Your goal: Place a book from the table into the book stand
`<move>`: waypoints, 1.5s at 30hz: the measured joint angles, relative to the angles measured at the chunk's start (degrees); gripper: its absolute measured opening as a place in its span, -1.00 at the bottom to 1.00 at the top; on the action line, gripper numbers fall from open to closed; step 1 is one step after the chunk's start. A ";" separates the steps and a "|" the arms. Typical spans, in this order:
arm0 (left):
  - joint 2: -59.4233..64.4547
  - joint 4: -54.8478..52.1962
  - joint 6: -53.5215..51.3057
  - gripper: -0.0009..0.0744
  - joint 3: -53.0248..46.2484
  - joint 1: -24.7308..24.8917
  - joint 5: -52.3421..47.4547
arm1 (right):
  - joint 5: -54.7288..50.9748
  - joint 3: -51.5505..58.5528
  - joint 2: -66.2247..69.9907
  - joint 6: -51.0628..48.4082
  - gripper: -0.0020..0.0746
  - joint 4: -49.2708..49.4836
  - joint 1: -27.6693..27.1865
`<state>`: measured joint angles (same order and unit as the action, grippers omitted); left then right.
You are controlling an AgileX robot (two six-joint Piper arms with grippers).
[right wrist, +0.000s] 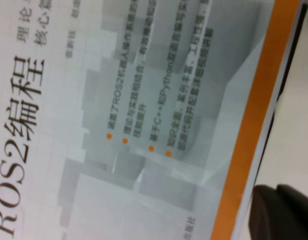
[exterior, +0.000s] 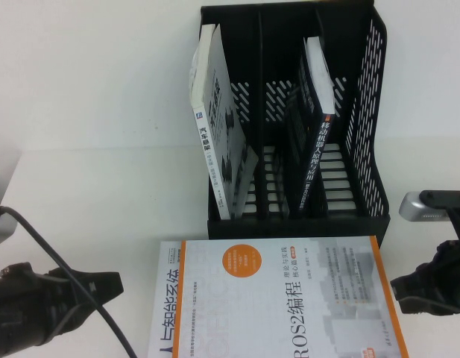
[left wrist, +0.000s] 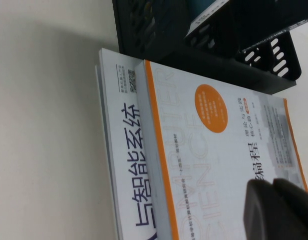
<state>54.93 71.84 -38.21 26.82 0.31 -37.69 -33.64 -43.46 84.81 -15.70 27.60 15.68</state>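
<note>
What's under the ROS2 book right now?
The ROS2 book lies on another book, whose strip with large blue characters shows; the rest is covered. Both rest on the table. Left gripper hovers shut above; right gripper beside the orange edge.

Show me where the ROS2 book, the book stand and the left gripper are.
ROS2 book [exterior: 289,298]: high view, middle of its pale cover.
Book stand [exterior: 367,127]: high view, perforated right side wall.
Left gripper [left wrist: 278,207]: left wrist view, dark fingertips over the book's cover.
</note>
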 joint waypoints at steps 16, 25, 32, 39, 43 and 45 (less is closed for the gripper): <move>0.00 0.19 0.00 -0.98 0.00 0.00 0.00 | 1.26 -0.13 1.66 -0.93 -0.93 0.49 0.00; 0.00 0.19 -0.36 -0.98 0.00 0.00 0.00 | 1.49 -2.10 3.43 -1.26 -0.93 0.62 3.60; 0.00 0.19 -0.36 -0.98 0.00 0.00 0.00 | 1.49 -5.99 7.05 -0.68 -0.93 0.62 8.05; 0.00 -6.27 4.20 -0.98 0.09 0.00 1.64 | 1.16 -8.03 7.17 2.32 -0.93 -1.51 8.48; 0.28 -13.54 10.43 -0.98 0.22 -0.71 2.15 | 0.12 -8.03 7.17 3.54 -0.93 -3.45 8.56; 1.05 -15.66 11.87 -0.98 0.34 -1.78 1.66 | -0.01 -8.03 7.27 3.62 -0.93 -3.56 8.56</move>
<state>55.98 56.18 -26.34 27.16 -1.46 -36.03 -33.65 -51.49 92.08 -12.08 24.04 24.24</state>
